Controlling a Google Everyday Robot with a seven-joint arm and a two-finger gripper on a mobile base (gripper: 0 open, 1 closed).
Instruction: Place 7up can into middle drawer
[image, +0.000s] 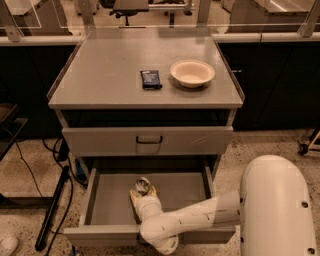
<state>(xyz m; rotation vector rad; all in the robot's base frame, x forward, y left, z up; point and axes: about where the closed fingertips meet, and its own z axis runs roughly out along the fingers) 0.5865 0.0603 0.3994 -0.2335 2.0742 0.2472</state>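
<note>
Grey metal cabinet (100, 90), wide grey middle drawer (107, 200) pulled open. Inside it we see the pale two-finger gripper (142, 194), fingers opening around the small silver-green 7up can (144, 184) — low, we judge, for release.

- Cabinet top (100, 75): grey, flat, raised lip along sides.
- Bowl (192, 73): cream, round, upright, on cabinet top, right of centre.
- Packet (151, 79): flat, dark, rectangular, just left of bowl, not touching it.
- Upper drawer (100, 140): grey front, closed; small dark pull handle (149, 140) at centre.
- Floor (30, 172): speckled, light.
- Cables (27, 162): black, trailing on floor left of cabinet.
- Pole (52, 210): dark, slanted, near cabinet's lower left.
- Office chair (131, 6): behind cabinet, top edge of view.
- Gripper (142, 190): low centre, below upper drawer.
</note>
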